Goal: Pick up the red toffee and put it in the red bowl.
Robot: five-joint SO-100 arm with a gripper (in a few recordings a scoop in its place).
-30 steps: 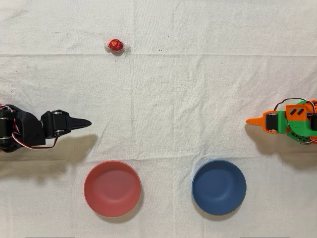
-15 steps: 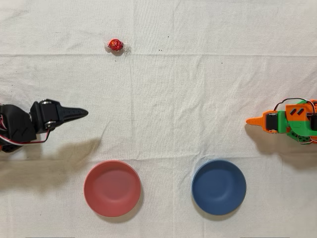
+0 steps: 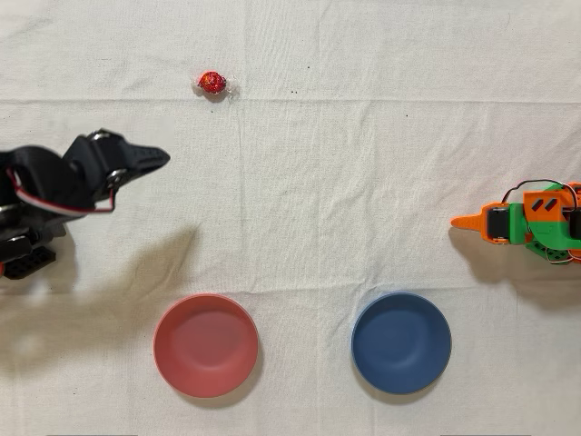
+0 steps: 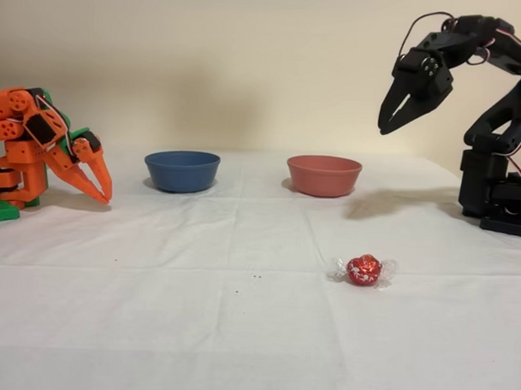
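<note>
The red toffee [image 3: 211,83] is seen lying on the white cloth [image 3: 327,182] in the upper left part of the overhead view, alone, with its clear twisted ends spread to both sides; in the fixed view it [image 4: 363,270] is placed in the foreground, right of the middle, and nothing is touching it. The red bowl [image 3: 205,345] is found at the lower left of the overhead view, well apart from the toffee; in the fixed view it [image 4: 324,175] is set at the back, right of centre, and nothing is seen inside it. The blue bowl [image 3: 401,342] is placed beside it, with a gap of cloth between the two.

The black arm's gripper [image 4: 392,113] is held high in the air at the right of the fixed view, above the level of the bowls, with its tips pointed downward and to the left; the two fingers are closed, and nothing is gripped between them. In the overhead view the gripper [image 3: 156,157] is seen at the left edge, between the toffee and the red bowl but touching neither; its shadow is thrown on the cloth below it. The orange arm [image 4: 48,149] is kept idle at the other side of the table.
</note>
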